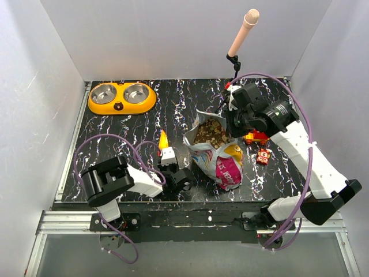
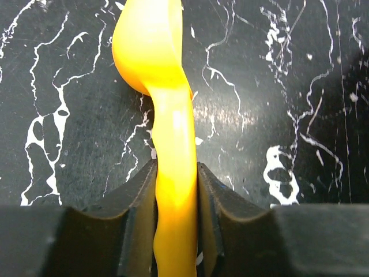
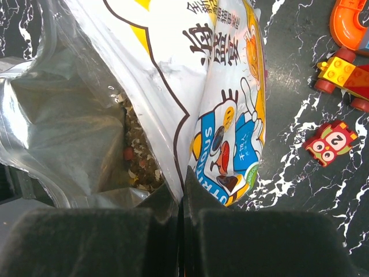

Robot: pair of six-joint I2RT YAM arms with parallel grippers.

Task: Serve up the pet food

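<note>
**A:** What sort of place is this?

**B:** A robot test cell in a lab, not a home. Plain white panels (image 1: 173, 34) wall in a small table (image 1: 115, 133) with a black marble-look top.

**A:** What else shows it?

**B:** Two arms are bolted to aluminium rails (image 1: 69, 222), well behind their own fingers. Purple cables (image 1: 312, 153) loop along them. A microphone (image 1: 251, 20) on a stand rises just beyond the right gripper (image 1: 232, 128). A yellow double bowl (image 1: 121, 97) sits far beyond the left gripper (image 1: 167, 151). Toy bricks (image 1: 258, 138) lie just right of the right gripper's fingers.
</note>
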